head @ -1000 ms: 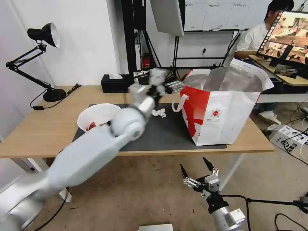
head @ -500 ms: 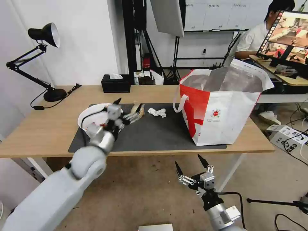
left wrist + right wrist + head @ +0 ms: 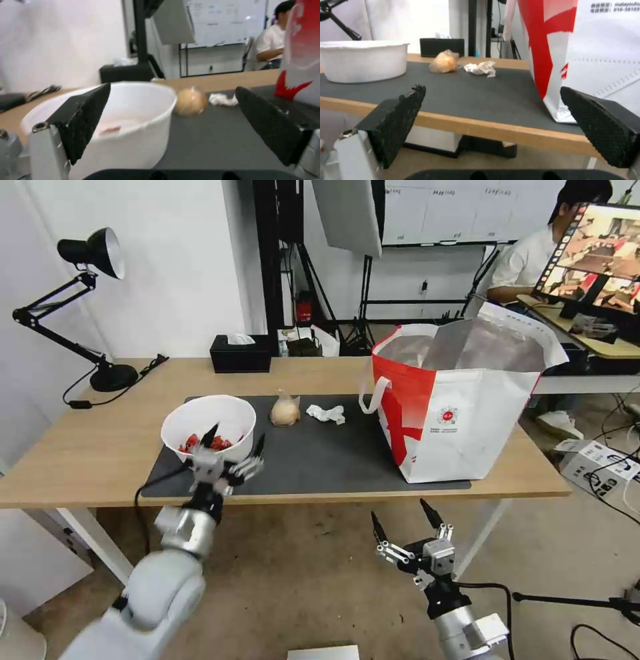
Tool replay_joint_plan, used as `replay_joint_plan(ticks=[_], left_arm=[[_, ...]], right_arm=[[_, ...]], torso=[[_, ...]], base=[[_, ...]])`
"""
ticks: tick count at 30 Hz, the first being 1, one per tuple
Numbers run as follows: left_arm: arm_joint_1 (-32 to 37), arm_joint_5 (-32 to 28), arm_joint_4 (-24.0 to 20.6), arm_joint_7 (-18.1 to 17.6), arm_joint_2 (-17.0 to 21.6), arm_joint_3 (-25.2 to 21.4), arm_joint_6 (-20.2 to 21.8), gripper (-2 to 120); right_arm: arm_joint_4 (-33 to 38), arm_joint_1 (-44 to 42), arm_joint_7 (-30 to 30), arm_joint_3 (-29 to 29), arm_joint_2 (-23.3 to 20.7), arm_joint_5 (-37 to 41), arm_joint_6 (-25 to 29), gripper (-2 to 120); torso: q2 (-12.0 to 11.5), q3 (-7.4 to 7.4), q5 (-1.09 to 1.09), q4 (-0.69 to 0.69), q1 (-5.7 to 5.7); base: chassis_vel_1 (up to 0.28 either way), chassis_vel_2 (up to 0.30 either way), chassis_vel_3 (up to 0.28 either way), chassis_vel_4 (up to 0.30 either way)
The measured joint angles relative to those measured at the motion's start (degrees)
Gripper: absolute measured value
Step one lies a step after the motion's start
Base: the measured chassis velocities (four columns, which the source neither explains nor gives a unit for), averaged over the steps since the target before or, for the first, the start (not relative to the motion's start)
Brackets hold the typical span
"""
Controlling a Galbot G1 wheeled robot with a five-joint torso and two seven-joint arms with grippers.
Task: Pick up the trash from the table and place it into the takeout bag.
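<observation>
The table (image 3: 100, 447) is light wood with a smooth matt top, and the dark grey mat (image 3: 320, 460) on it looks matt and slightly grainy. The white bowl (image 3: 208, 421) is smooth plastic. The knotted bag (image 3: 285, 411) is thin clear film, the tissue (image 3: 326, 413) crumpled paper. The takeout bag (image 3: 460, 413) is stitched white and red fabric, lined with shiny silver foil. Both the left pincer (image 3: 233, 441) and the right pincer (image 3: 403, 519) carry rough black textured pads (image 3: 400, 120) on grey metal.

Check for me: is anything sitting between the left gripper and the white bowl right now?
Nothing visible does. The left gripper, fingers open, hangs at the table's near edge right in front of the white bowl. The knotted bag and tissue lie off toward the takeout bag. The right gripper waits in front of the table.
</observation>
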Motion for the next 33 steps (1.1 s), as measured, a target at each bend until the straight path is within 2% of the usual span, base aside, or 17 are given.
replay_joint_plan(ticks=[6, 13, 22, 30, 33], left_arm=[[6.79, 0.64, -0.73, 0.7, -3.4, -3.88, -0.33, 100], [9.46, 1.14, -0.45, 2.23, -4.6, -5.34, -0.33, 100], [10.53, 1.13, 0.56, 2.44, -5.01, -5.78, -0.3, 100], [10.77, 1.73, 0.83, 2.39, -5.0, -4.99, -0.32, 100], [10.85, 1.75, 0.95, 2.34, -5.08, -5.08, -1.01, 100]], right_arm=[[-1.12, 0.57, 0.49, -0.52, 0.03, -0.07, 0.21, 100], [-1.72, 1.12, 1.13, -0.78, -0.26, -0.07, 0.21, 100], [-2.0, 2.25, 1.56, -1.56, -1.23, 0.02, -0.08, 100], [-1.55, 11.98, 3.37, -6.66, -8.19, 4.31, -4.22, 100], [-1.42, 20.56, 4.92, -10.77, -12.07, 8.68, -7.79, 100]], torso=[[0.0, 0.0, 0.0, 0.0, 0.0], [0.0, 0.0, 0.0, -0.01, 0.01], [-0.01, 0.01, 0.0, -0.02, 0.01], [-0.01, 0.01, 0.0, -0.01, 0.02], [-0.01, 0.01, -0.01, -0.01, 0.02]], base=[[0.0, 0.0, 0.0, 0.0], [0.0, 0.0, 0.0, 0.0], [0.0, 0.0, 0.0, 0.0], [0.0, 0.0, 0.0, 0.0], [0.0, 0.0, 0.0, 0.0]])
